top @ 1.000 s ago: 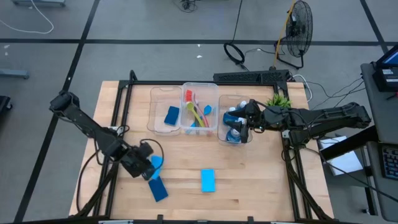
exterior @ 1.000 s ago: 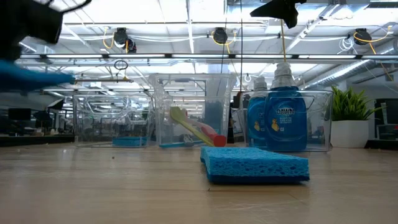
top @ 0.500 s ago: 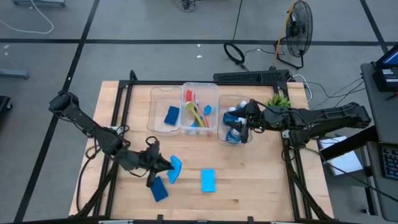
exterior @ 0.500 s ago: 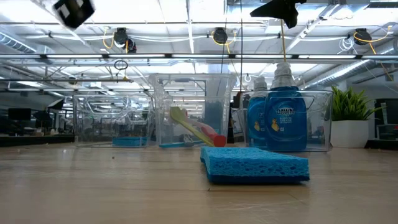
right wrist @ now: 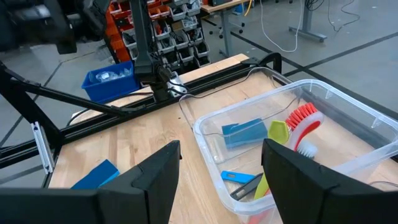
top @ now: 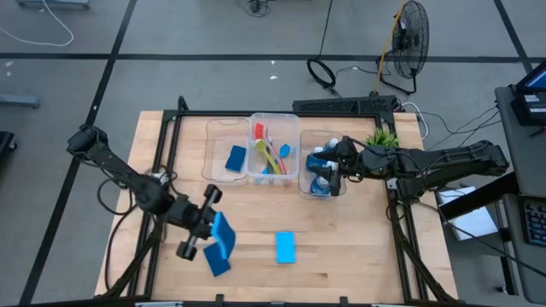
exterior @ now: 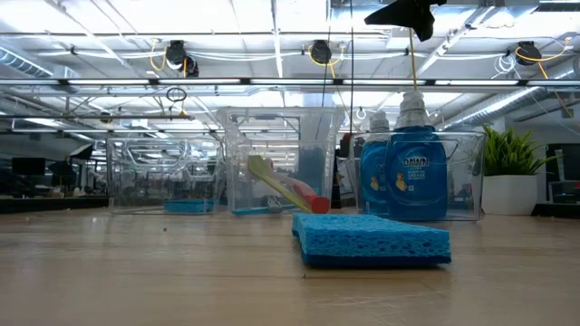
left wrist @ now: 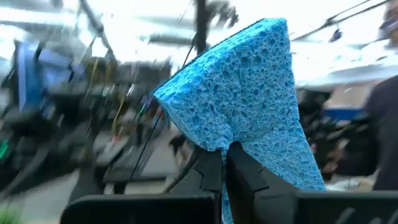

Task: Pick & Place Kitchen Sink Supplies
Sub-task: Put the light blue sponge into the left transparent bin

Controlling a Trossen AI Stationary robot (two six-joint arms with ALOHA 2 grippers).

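- Blue sponge now stands on edge over the table's front left; half a second ago we saw it further right.
- We see the left gripper pinched tight on it.
- Right gripper stays wide above the bottles.

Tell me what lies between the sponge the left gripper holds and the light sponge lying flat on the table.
Only bare wood, in the high view: nothing lies between the held sponge and the flat sponge.

A wooden table carries three clear bins, two loose sponges and a potted plant.
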